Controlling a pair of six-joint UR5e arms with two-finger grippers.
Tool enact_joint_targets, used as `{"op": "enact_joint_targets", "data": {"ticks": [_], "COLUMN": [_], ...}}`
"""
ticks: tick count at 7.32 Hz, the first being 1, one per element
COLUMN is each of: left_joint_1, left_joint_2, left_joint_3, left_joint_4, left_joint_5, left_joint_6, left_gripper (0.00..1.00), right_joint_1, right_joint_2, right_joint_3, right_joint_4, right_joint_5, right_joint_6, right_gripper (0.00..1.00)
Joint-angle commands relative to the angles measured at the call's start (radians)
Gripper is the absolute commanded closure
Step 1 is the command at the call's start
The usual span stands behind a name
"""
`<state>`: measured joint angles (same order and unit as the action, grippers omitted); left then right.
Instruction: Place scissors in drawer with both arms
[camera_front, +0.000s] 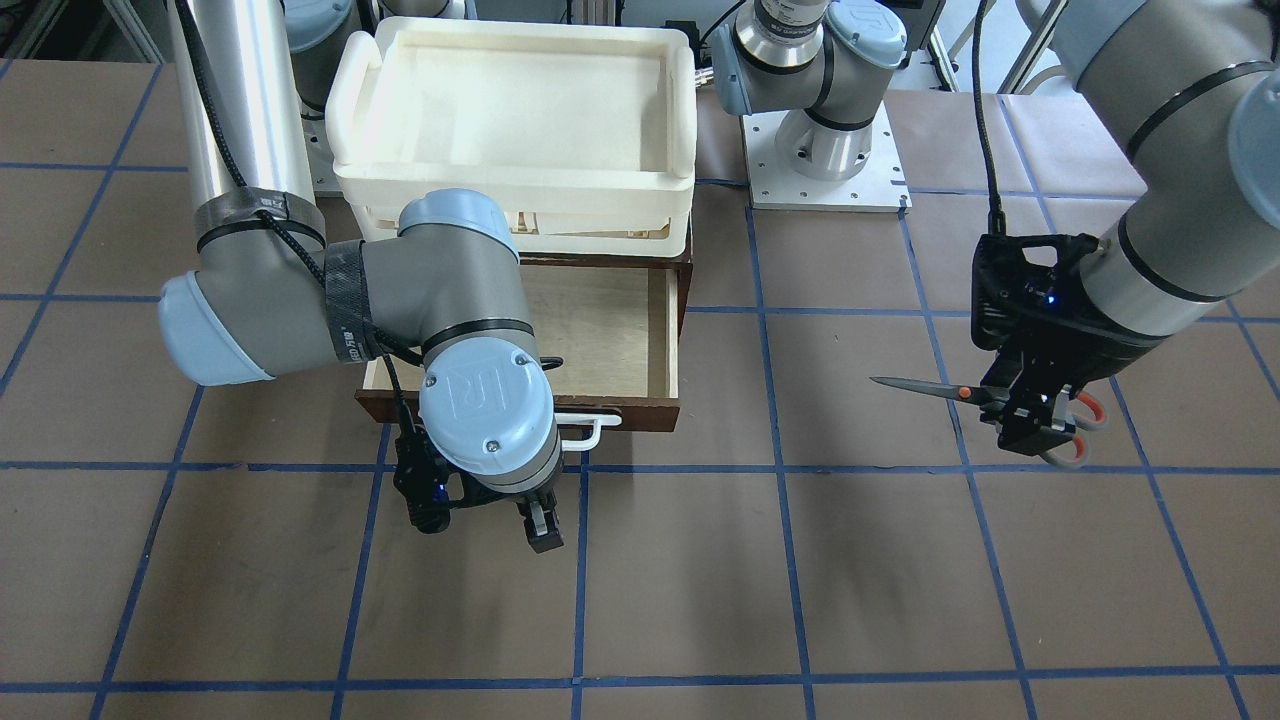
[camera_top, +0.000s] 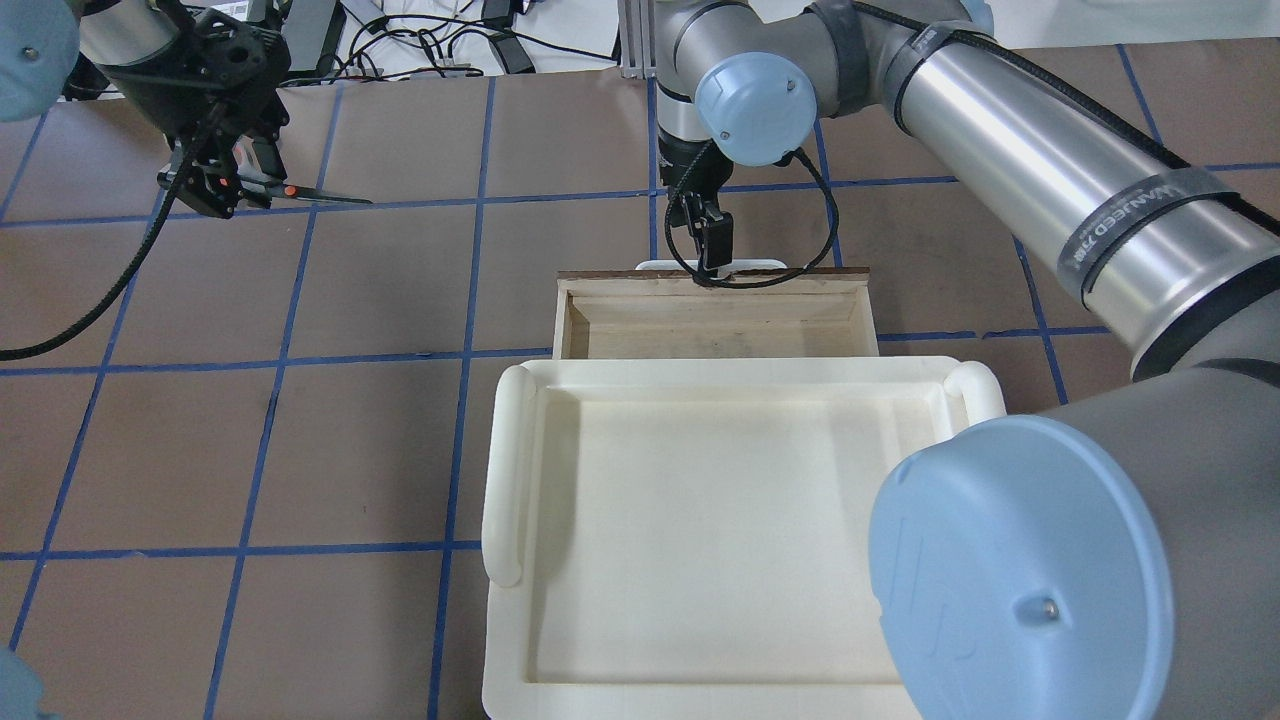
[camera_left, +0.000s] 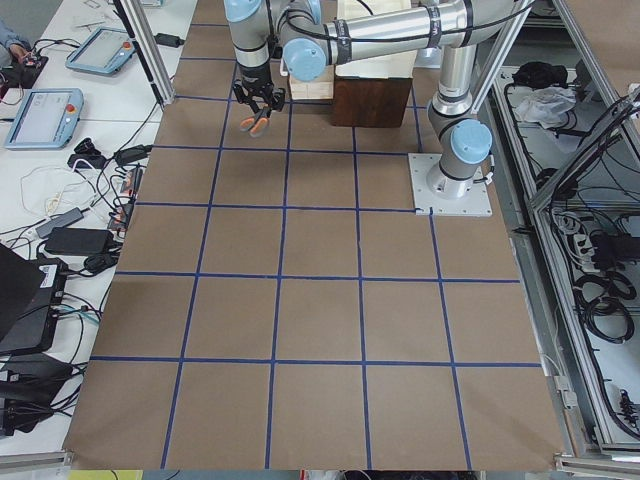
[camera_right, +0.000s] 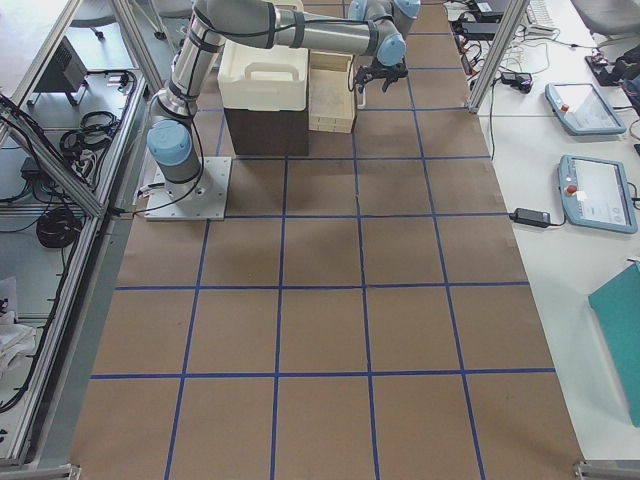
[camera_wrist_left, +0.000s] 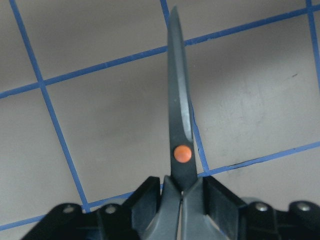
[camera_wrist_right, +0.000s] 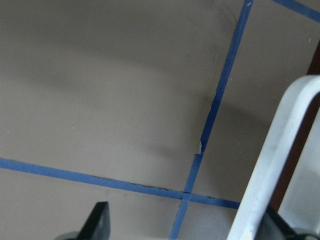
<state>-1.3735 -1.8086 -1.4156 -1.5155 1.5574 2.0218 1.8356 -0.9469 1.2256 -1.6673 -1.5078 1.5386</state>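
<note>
Holding the scissors (camera_front: 925, 388): left hand (camera_front: 1035, 425) is clamped on the handle end just behind the orange pivot, raised off the bench (camera_front: 800, 580). Blades are together and point away from that hand toward the drawer (camera_front: 664, 340), which is well apart from it and open, pale interior showing. Right hand (camera_top: 709, 258) sits just at the drawer's white bar handle (camera_front: 588, 432), spread wide, gripping nothing. Contact with the bar: can't tell. Beyond that, the cream bin (camera_front: 515, 190) is on top.
</note>
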Motion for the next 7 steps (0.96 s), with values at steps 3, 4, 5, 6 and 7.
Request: {"op": "enact_joint_targets", "data": {"ticks": [3,4,5,6,7], "left_joint_1": [0.001,0.001,0.001,0.001,0.001], "left_joint_2": [0.0,0.0,-0.002,-0.002,-0.002], "left_joint_3": [0.0,0.0,0.0,0.0,0.0], "left_joint_4": [-0.002,-0.002,-0.002,-0.002,-0.002], "left_joint_5": [0.0,0.0,0.0,0.0,0.0], "left_joint_6": [0.0,0.0,0.0,0.0,0.0], "left_gripper": [0.99,0.99,0.99,0.99,0.99], "right_joint_1": [-0.001,-0.001,-0.002,-0.004,-0.006], "right_joint_2": [0.016,0.014,0.005,-0.03,-0.074], "right_joint_3": [-0.017,-0.018,-0.018,-0.02,-0.017], "right_joint_4": [-0.008,-0.008,-0.002,0.02,0.067], "right_joint_5": [0.0,-0.002,-0.02,-0.028,-0.04], "right_joint_6": [-0.003,-0.003,-0.003,-0.003,-0.014], "right_gripper": [0.0,0.0,0.0,0.0,0.0]}}
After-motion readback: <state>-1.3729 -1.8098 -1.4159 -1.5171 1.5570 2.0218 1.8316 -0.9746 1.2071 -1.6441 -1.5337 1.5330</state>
